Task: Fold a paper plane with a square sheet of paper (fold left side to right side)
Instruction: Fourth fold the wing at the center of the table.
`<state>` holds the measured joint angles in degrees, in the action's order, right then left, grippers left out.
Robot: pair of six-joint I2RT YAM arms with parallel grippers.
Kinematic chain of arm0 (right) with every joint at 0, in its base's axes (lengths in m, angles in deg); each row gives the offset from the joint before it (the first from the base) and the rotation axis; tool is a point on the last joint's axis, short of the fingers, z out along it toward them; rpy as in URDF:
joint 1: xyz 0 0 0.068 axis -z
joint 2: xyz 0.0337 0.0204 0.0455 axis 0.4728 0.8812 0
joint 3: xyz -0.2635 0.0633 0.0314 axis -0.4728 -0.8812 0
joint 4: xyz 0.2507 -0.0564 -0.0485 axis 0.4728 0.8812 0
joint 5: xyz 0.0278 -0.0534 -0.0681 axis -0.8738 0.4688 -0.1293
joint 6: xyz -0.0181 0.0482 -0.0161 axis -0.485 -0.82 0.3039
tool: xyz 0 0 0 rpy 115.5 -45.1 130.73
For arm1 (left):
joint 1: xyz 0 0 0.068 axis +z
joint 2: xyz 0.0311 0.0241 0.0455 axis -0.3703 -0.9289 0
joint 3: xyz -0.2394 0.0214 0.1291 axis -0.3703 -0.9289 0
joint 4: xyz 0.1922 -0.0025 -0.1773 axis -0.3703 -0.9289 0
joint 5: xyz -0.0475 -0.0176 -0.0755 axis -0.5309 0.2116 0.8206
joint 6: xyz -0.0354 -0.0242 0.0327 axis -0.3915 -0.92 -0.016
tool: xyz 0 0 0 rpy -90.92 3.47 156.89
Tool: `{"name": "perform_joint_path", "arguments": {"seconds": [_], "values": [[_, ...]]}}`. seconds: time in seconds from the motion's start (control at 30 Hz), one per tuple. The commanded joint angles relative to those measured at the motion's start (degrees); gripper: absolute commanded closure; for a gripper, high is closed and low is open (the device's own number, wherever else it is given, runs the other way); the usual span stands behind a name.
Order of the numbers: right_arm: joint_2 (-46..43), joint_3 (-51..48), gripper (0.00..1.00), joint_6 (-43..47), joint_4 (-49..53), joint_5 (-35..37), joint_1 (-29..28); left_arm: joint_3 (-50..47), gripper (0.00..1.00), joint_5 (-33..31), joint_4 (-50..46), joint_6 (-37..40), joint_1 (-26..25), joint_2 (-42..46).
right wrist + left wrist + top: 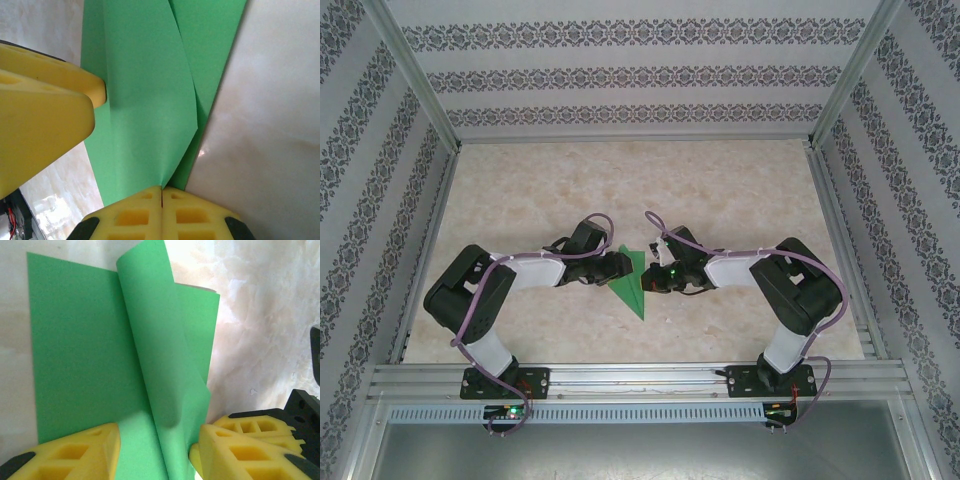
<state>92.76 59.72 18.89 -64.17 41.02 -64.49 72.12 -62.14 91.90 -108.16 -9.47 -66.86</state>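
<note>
The square sheet of paper [632, 283], bright green and partly folded, lies on the table between both grippers, its pointed end toward the near edge. In the left wrist view one flap of the paper [165, 365] curls upward between the yellow fingers [75, 452] of my left gripper [157, 442]. Those fingers stand apart on either side of the flap, and the right one touches its edge. My right gripper [162, 191] is shut, pinching the tip of a raised fold of the paper [145, 100]. Seen from above, the left gripper [620, 268] and right gripper [656, 275] nearly meet over the sheet.
The marble-patterned tabletop [640, 190] stretches far behind the arms. Patterned walls and metal rails [640, 372] enclose it. A yellow finger of the left gripper [45, 115] crowds the left of the right wrist view.
</note>
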Motion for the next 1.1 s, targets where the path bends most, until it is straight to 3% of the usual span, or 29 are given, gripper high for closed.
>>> {"name": "perform_joint_path", "arguments": {"seconds": [0.0,0.4,0.7,1.07], "values": [[3.78,-0.1,1.0,2.3,4.76,4.76,-0.47,-1.27,0.54,-2.13,-4.15,0.54,-0.88,1.48],[5.35,1.35,1.0,6.6,8.99,6.09,-0.24,-0.28,0.53,-5.54,-10.75,3.0,-0.67,9.28],[5.69,1.55,1.0,8.06,10.44,7.55,-0.25,3.59,0.81,6.64,-1.79,5.79,-0.36,2.03],[6.05,1.7,1.0,8.33,11.27,8.38,-0.26,6.52,0.88,6.84,0.23,7.62,1.1,-5.11]]}}
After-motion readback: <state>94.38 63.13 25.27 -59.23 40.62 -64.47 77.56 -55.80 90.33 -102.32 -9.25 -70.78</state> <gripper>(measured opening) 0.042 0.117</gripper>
